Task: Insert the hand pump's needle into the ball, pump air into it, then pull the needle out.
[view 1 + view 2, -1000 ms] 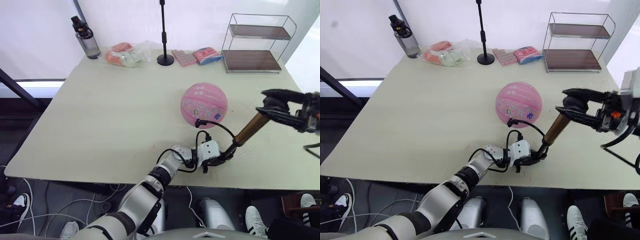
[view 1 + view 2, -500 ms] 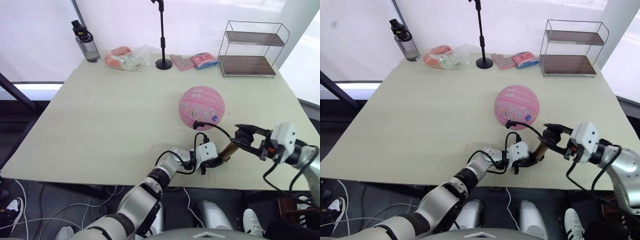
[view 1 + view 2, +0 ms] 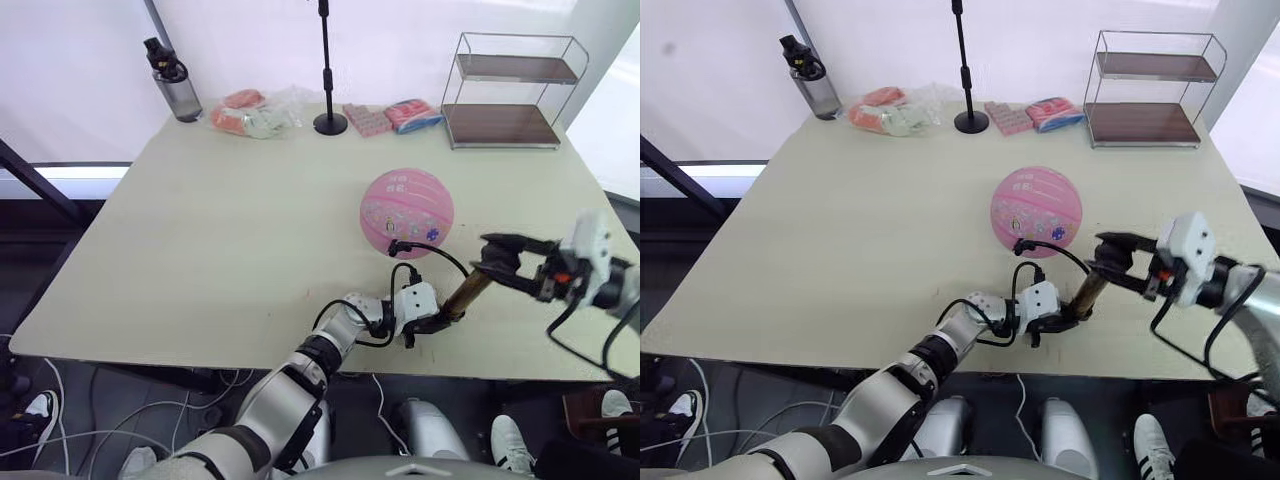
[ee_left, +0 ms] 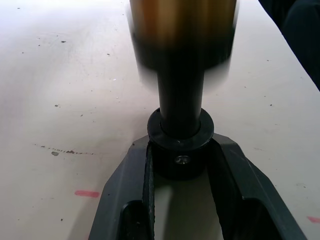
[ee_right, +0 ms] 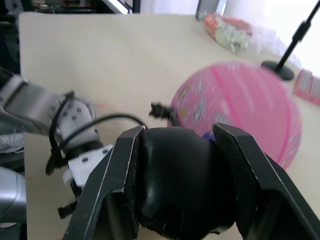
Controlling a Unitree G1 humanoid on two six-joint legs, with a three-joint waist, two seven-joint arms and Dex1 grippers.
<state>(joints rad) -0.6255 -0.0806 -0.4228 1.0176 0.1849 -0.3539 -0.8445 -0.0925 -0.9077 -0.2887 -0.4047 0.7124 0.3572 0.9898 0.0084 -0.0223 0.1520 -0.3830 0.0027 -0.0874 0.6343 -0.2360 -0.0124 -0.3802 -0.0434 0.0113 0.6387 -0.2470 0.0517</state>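
Observation:
The pink ball [image 3: 407, 212] rests on the table, right of centre. The black fitting of the needle [image 3: 394, 246] sits against the ball's near side, and the pin itself is too small to see. A thin black hose [image 3: 440, 256] loops from there to the hand pump [image 3: 466, 292], whose bronze cylinder leans up to the right near the front edge. My left gripper [image 3: 433, 322] is shut on the pump's black base cap [image 4: 180, 150]. My right gripper [image 3: 498, 262] is shut on the black handle [image 5: 180, 185] at the pump's top.
Along the table's far edge stand a dark water bottle [image 3: 172, 80], bagged packets [image 3: 250, 110], a black stand [image 3: 330, 118], more packets [image 3: 395, 113] and a wire two-tier shelf [image 3: 512, 88]. The table's front edge [image 3: 480, 372] runs just below the pump.
My right gripper has pushed the handle down from high at the right to close above the cylinder, then lifted it slightly. The left gripper and ball have stayed put. The camera view shifted.

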